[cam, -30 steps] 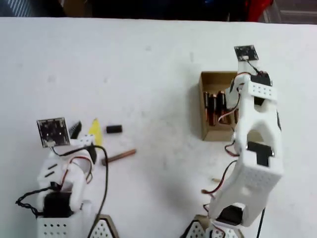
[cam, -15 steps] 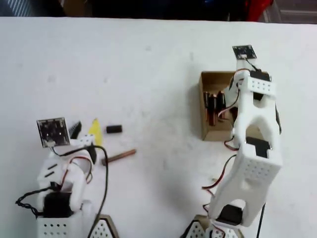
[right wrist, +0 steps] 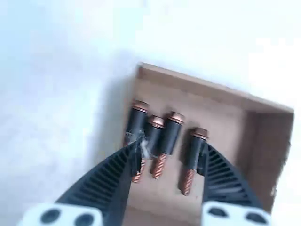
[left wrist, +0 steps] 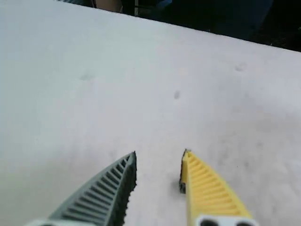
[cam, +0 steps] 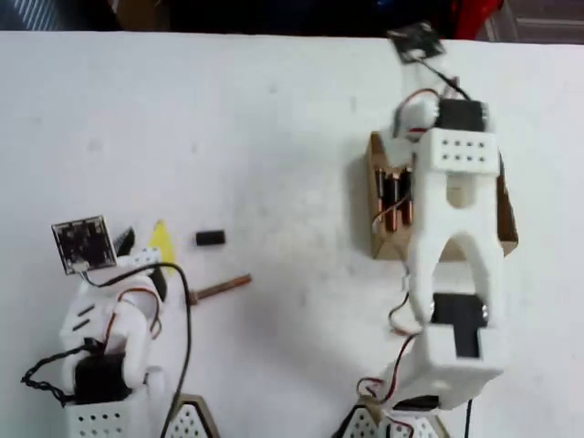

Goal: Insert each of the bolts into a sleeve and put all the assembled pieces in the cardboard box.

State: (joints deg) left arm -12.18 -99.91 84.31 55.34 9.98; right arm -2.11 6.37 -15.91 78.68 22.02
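Note:
Several copper bolts in black sleeves (right wrist: 162, 141) lie side by side in the cardboard box (right wrist: 235, 117); they also appear in the box (cam: 376, 173) from the high view as assembled pieces (cam: 394, 196). My right gripper (right wrist: 169, 157) hangs open above them, holding nothing. One loose copper bolt (cam: 221, 288) lies on the white table, with a single black sleeve (cam: 210, 238) a little beyond it. My left gripper (left wrist: 157, 165), grey and yellow fingers apart, sits empty over bare table, to the left of that sleeve and bolt in the high view as the left gripper (cam: 141, 242).
The right arm's white body (cam: 452, 237) covers the near and right parts of the box. The table's far edge (cam: 274, 35) runs along the top of the high view, dark room behind. Open table lies between the two arms.
The right arm has risen and pulled back over the box, its wrist swinging toward the table's far edge. The left arm has shifted slightly left and nearer.

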